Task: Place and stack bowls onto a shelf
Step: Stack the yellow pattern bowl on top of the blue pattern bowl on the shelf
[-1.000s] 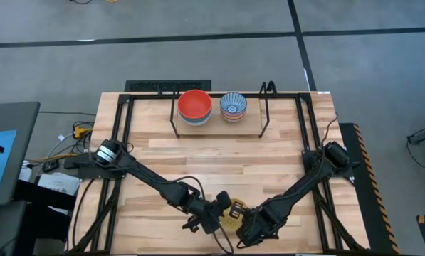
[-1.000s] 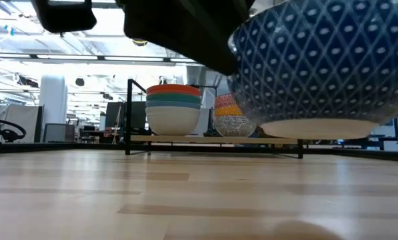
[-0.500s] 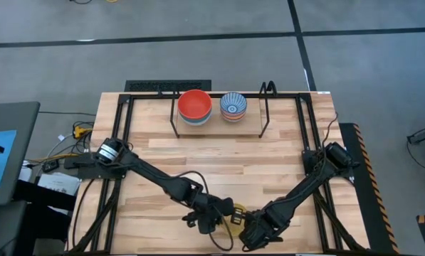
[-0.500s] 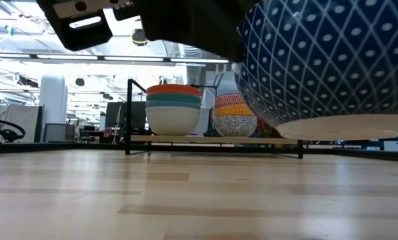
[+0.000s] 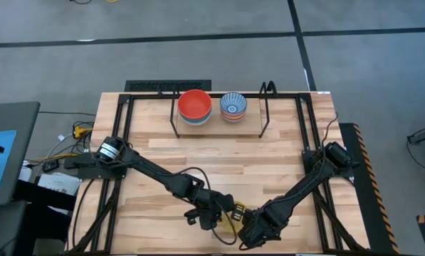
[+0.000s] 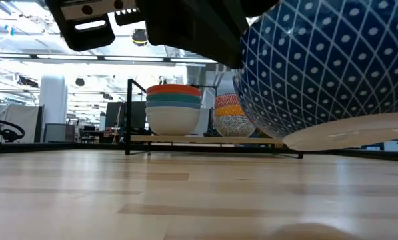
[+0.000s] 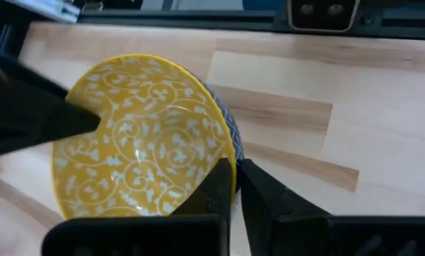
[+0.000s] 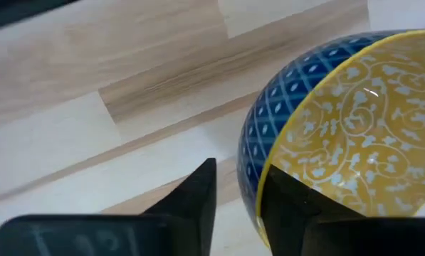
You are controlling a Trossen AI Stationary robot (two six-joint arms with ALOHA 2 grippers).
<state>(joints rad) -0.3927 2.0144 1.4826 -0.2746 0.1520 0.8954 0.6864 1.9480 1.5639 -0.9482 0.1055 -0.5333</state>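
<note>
My left gripper (image 7: 235,186) is pinched tight on the rim of the yellow patterned bowl (image 7: 141,139), one finger inside the bowl and the other outside against its blue-white patterned wall. In the high view that gripper (image 5: 216,213) sits near the front edge of the tabletop (image 5: 219,153), close beside my right gripper (image 5: 249,224).

My right gripper (image 8: 237,188) has its fingers a little apart, straddling the rim of the same bowl: one finger lies outside its blue-white patterned wall (image 8: 283,121), the other inside its yellow patterned hollow (image 8: 340,142). Whether those fingers press the rim I cannot tell.

From table height the blue-white patterned bowl (image 6: 325,73) hangs tilted, its pale foot clear of the wood (my dark arms loom above it).

Well beyond, at the back of the table, the shelf (image 6: 212,139) carries two stacks side by side. One has a white bowl (image 6: 173,120) at the bottom, green and blue bands above it, and a red bowl (image 5: 194,104) on top. The other stack (image 6: 233,113) is patterned, with a blue-and-white ringed bowl (image 5: 233,104) uppermost.
</note>
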